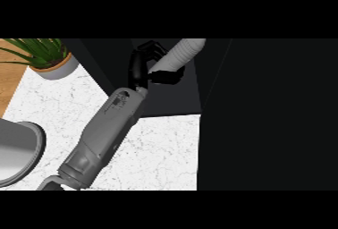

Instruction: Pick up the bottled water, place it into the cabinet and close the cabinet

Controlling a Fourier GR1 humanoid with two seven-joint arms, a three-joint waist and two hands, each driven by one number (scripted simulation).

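Observation:
My left hand (141, 62) is up at the dark cabinet (168, 100), its fingers and thumb curled round the bottled water (184, 50). The bottle is pale grey-white and leans to the upper right, its top end crossing the picture's upper edge inside the cabinet's opening. My grey left forearm (105, 134) runs from the lower left up to the hand. A wide black panel (267, 112), which looks like the cabinet's open door, fills the whole right side. My right hand shows nowhere.
A potted plant (48, 57) stands at the back left on the white marble counter (162, 152). A round grey dish (16, 152) sits at the left edge. A strip of wood (9, 78) borders the counter at the far left.

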